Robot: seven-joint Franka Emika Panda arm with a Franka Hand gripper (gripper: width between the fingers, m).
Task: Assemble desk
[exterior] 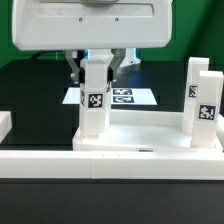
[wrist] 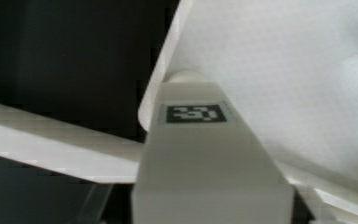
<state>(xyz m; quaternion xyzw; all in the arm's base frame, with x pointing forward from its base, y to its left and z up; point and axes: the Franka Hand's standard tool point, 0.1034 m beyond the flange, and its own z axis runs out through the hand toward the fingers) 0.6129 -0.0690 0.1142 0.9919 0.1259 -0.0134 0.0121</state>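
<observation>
We see the desk slab point(exterior: 140, 140) lying flat on the table, low in the exterior view, wide and white, running from about a third of the way in from the view's left edge across to the right. A white leg point(exterior: 94, 97) stands upright at the slab's near-left corner socket, a black-and-white tag on its front face. Two more legs point(exterior: 203, 100) stand upright at the exterior view's right end of the slab, one behind the other, each tagged.

The gripper point(exterior: 97, 62) sits right over the top of the left leg. Its two dark fingers point(exterior: 74, 68) flank the leg's upper end, one on each side, and look to be touching or just beside it; we cannot tell for sure whether they are clamped on it or just closing in. The arm's big white housing fills the top of the exterior view.

In the wrist view the leg point(wrist: 202, 150) runs down the middle, its tag visible, with the white slab point(wrist: 300, 90) behind it; the fingers do not show clearly there.

Behind the slab the marker board point(exterior: 135, 97) lies flat on the table point(exterior: 30, 95), which is black. A low white rail point(exterior: 100, 160) runs across the front, just before the slab. A small white piece point(exterior: 5, 124) sits at the exterior view's left edge.
</observation>
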